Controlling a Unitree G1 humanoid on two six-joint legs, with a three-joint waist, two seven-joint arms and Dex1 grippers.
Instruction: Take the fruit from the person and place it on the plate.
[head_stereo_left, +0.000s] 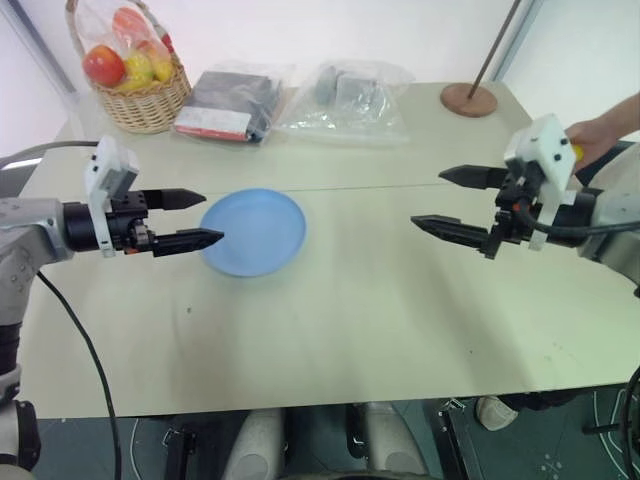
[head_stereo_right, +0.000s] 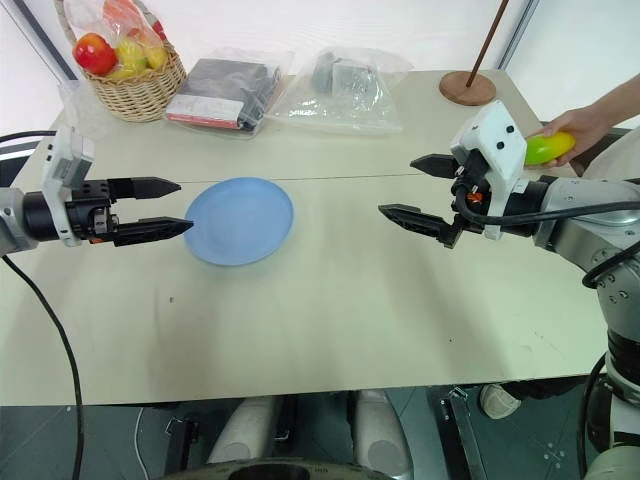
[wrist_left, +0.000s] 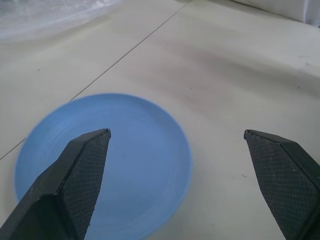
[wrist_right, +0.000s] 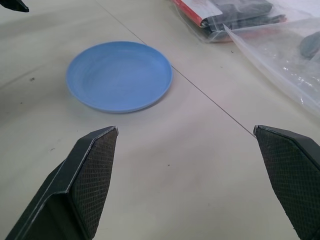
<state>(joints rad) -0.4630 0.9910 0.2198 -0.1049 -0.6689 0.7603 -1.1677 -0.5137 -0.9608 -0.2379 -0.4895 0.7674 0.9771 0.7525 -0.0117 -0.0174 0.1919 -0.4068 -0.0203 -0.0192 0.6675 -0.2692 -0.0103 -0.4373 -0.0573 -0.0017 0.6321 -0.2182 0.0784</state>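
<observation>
On the far left of the tabletop (head_stereo_right: 330, 330) a wicker basket (head_stereo_right: 135, 90) holds bagged red and yellow fruit, and next to it lie two clear plastic bags (head_stereo_right: 340, 90) of dark items. The left claw (head_stereo_right: 165, 208) hangs just beside the plate's left rim, fingers spread and holding nothing. The plate (head_stereo_right: 240, 220) is bare, a round, flat, light blue disc lying left of the tabletop's middle. Further right the right claw (head_stereo_right: 412, 188) hovers above the tabletop, fingers spread wide and empty, pointing toward the plate and away from the fruit. At the far right edge a person's hand (head_stereo_right: 590, 125) holds out the mango (head_stereo_right: 549, 148), which sits behind the right wrist, well apart from the plate. So the handover looks not yet begun: this is the reaching stage. The next move likely calls for the right arm to swing outward and turn its claw toward the hand, so the open fingers can come around the mango's middle. What shows of the mango is smooth, bright yellow-green and elongated; the rest is hidden by the hand and the wrist housing.
</observation>
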